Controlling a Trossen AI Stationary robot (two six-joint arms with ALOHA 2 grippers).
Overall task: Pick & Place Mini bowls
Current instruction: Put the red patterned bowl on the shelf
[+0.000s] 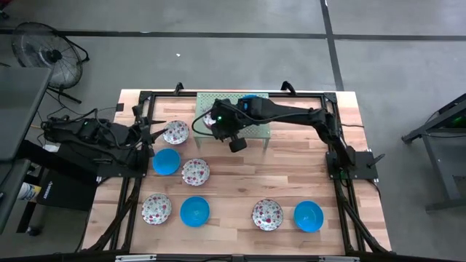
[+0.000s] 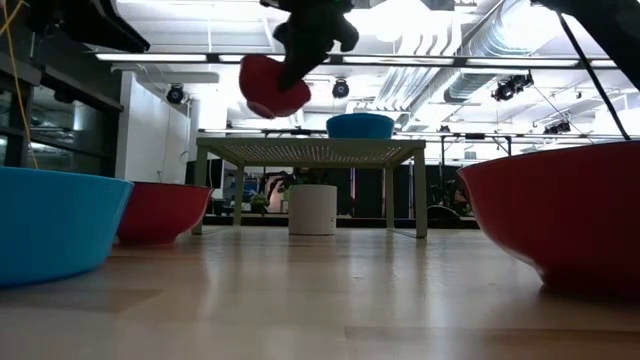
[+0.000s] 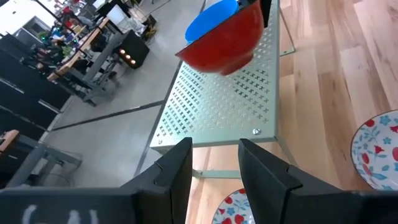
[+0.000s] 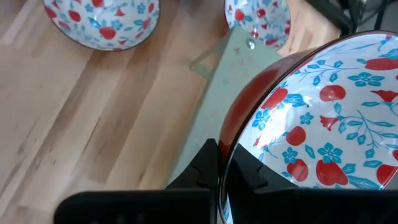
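My right gripper (image 1: 213,121) is shut on a floral mini bowl with a red outside (image 2: 272,86), held tilted above the left part of the pale green rack (image 1: 234,116). A blue mini bowl (image 1: 251,99) sits on the rack's far side. Three floral bowls (image 1: 175,132) (image 1: 195,172) (image 1: 156,209) and two blue bowls (image 1: 166,161) (image 1: 194,211) rest on the table at the left. One floral bowl (image 1: 267,215) and one blue bowl (image 1: 308,216) rest near the front right. My left gripper (image 3: 214,168) is open and empty beside the rack's left end. My right gripper holds the floral bowl by its rim (image 4: 233,149), one finger (image 4: 247,169) inside the bowl and one (image 4: 210,167) on the red outer wall. The fingers come from above. The bowl hangs tilted below them, lifted clear of the rack (image 2: 310,150).
The rack stands on legs at the table's far middle. Black frame rails (image 1: 338,167) run along the table's left and right sides. Bare wood (image 1: 291,167) lies between the rack and the front bowls. A fan (image 1: 44,54) stands on the floor beyond the table's far left corner.
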